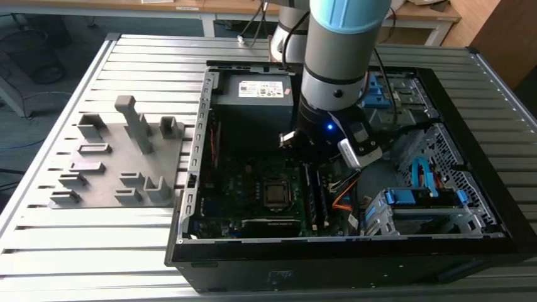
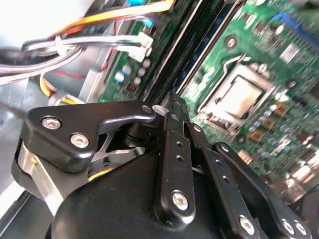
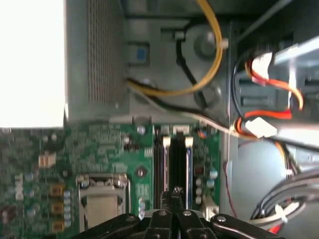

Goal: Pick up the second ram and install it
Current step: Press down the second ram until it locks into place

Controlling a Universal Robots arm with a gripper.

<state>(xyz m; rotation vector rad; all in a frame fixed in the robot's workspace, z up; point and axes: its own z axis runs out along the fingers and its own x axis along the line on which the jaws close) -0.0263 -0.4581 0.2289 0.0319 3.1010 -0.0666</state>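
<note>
In the first wrist view the gripper (image 3: pixel 175 195) is seen with fingertips drawn together above the memory slots (image 3: pixel 174 167) of the green motherboard (image 3: pixel 99 149). The processor socket (image 3: pixel 102 201) is placed at nine o'clock of the gripper, a yellow cable (image 3: pixel 212 55) at twelve

The exterior view looks down from high up; both wrist views sit close above the motherboard (image 3: pixel 99 149).

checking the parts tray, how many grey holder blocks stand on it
About 11, though some may hide behind others. All stand on the grey tray at the exterior view's left of the computer case: the tall post toward the back, lower blocks spread in front of it.
</note>
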